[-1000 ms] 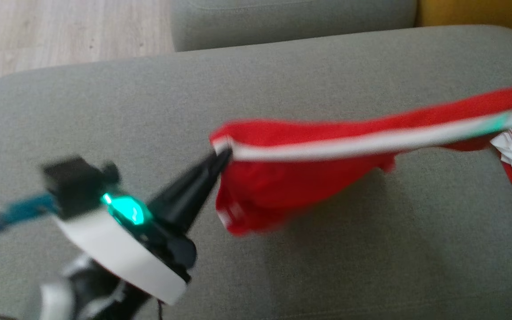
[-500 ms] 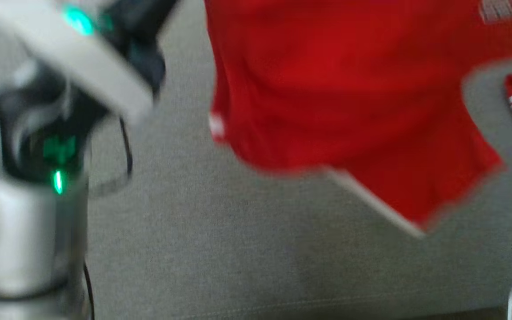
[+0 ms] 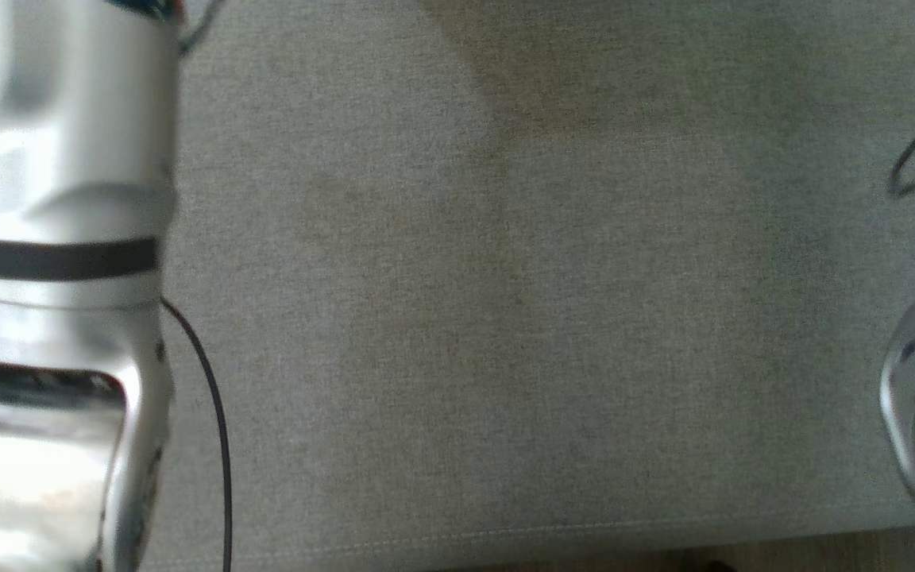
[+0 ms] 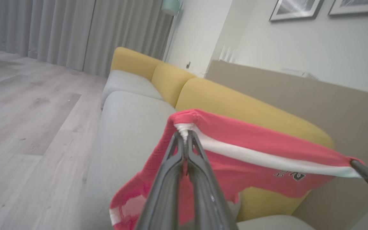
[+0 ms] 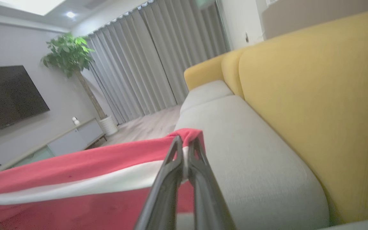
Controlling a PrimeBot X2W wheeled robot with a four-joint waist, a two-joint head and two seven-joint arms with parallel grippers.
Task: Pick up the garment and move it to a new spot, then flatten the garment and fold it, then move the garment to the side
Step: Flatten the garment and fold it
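Biggest risk imo: the red garment (image 4: 244, 172) hangs stretched in the air over the grey sofa seat (image 3: 505, 318) by just 2 pinched corners, so a hard tug or uneven lowering could slip one free and bunch it up. Left gripper (image 4: 185, 139) is clamped shut on the white-striped edge, right gripper (image 5: 185, 143) clamped on the other end.

Living room of a home: sofa (image 5: 299, 80) with yellow back and grey seat cushions, floor-length curtains (image 5: 145, 64), wall-mounted television (image 5: 8, 95) above a low cabinet (image 5: 72, 137), potted plant (image 5: 69, 54), framed pictures (image 4: 294, 9), wood floor (image 4: 27, 111).
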